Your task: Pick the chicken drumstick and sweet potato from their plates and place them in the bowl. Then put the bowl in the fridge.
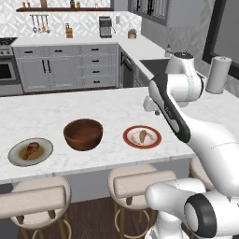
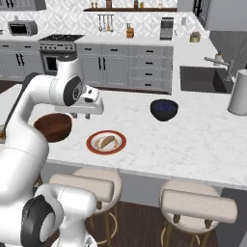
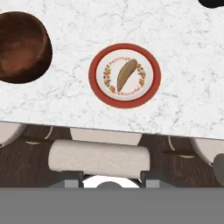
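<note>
On the white marble counter [image 1: 93,112] the brown wooden bowl [image 1: 83,134] sits empty between two plates. At its nine o'clock in the left base view lies the grey-beige plate [image 1: 31,151], carrying the chicken drumstick [image 1: 30,150]; at its three o'clock lies the red-rimmed plate [image 1: 142,137], carrying the sweet potato [image 1: 143,136]. Both foods rest on their own plates, apart from the bowl. The hand view looks straight down: there the red-rimmed plate [image 3: 124,75] is a little above centre with the sweet potato [image 3: 126,75] lying slantwise on it, and the bowl [image 3: 22,46] is at about ten o'clock, near the frame edge. The gripper [image 2: 86,114] hangs from the arm's white hand above the counter, at about eleven o'clock of the red-rimmed plate [image 2: 106,143] in the right base view, touching nothing. Whether its fingers stand apart or together I cannot tell; nothing is seen between them. A dark blue bowl [image 2: 164,109] stands farther back on the counter, at about two o'clock from the red-rimmed plate. Padded stools [image 1: 133,184] line the near edge of the counter.
</note>
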Robot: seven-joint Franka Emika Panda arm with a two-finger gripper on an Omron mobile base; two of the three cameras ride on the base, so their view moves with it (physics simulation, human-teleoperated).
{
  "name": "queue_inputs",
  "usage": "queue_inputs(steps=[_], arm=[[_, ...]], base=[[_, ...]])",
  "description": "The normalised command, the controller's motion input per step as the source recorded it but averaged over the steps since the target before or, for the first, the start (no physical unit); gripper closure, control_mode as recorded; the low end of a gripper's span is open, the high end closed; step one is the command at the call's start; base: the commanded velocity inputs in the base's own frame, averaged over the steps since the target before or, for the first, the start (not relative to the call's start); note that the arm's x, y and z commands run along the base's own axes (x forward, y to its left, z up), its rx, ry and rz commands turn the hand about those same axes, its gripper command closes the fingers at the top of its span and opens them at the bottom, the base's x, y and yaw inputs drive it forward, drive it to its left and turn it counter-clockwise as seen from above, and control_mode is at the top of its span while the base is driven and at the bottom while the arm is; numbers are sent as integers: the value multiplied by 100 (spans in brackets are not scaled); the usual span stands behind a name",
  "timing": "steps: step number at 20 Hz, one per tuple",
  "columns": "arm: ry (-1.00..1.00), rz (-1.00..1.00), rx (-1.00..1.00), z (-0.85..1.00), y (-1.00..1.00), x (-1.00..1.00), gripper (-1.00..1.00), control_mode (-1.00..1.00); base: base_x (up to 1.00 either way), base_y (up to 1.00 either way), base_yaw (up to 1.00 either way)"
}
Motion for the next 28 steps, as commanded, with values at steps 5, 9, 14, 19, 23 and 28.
queue_inputs(steps=[5, 9, 14, 19, 23, 28], arm=[[0, 0, 0, -2, 0, -28, -100, -100], [5, 1, 0, -25, 0, -60, -100, -100], [8, -6, 1, -63, 0, 2, -100, -100], [9, -5, 0, -50, -3, 60, -100, -100], [5, -3, 0, -41, -2, 77, -100, -100], [3, -5, 0, -50, 0, 72, -100, -100]], base=[[0, 0, 0], [0, 0, 0], [0, 0, 0], [0, 0, 0], [0, 0, 0], [0, 0, 0]])
